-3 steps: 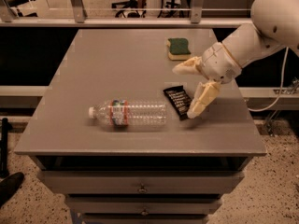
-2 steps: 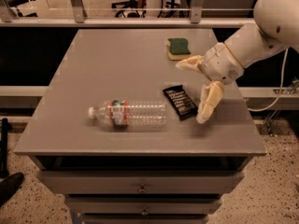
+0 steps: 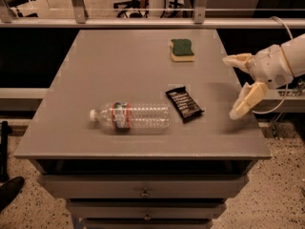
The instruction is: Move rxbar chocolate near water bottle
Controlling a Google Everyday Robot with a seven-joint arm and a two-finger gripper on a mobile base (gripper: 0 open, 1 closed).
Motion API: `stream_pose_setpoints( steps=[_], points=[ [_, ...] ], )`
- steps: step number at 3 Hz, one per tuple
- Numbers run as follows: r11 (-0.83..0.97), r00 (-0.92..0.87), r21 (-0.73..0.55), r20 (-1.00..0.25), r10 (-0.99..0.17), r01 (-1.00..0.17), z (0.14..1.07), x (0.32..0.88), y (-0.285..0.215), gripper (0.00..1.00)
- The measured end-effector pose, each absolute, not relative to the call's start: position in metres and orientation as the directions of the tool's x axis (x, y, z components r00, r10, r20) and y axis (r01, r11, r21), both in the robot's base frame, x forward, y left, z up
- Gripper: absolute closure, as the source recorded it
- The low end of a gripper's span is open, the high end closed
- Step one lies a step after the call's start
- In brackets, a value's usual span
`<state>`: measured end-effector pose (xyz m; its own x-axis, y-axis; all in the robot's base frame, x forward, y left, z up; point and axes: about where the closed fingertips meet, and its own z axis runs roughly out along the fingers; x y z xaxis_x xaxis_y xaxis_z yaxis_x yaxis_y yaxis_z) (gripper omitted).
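Observation:
The rxbar chocolate (image 3: 184,104) is a flat black wrapper with pale lettering, lying on the grey table just right of the water bottle's base. The water bottle (image 3: 130,117) lies on its side, white cap pointing left, with a red, white and blue-green label near the neck. My gripper (image 3: 240,85) is open and empty, hovering at the table's right edge, well to the right of the bar. Its pale fingers (image 3: 248,100) are spread wide apart.
A green-and-yellow sponge (image 3: 182,49) lies at the back right of the grey table (image 3: 105,61). Drawers run below the table's front edge. A metal railing crosses behind the table. A cable hangs at the far right.
My gripper has pulled away to the right, from right beside the bar to the table's right edge. The bar and the bottle stay where they were.

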<state>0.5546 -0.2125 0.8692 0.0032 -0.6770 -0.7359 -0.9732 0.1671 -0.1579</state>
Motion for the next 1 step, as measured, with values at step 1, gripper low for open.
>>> stream_pose_setpoints(
  steps=[1],
  points=[
    [0.167,0.003,-0.158,-0.736,-0.677,-0.973,0.8690,0.5541,-0.2129,0.00]
  ],
)
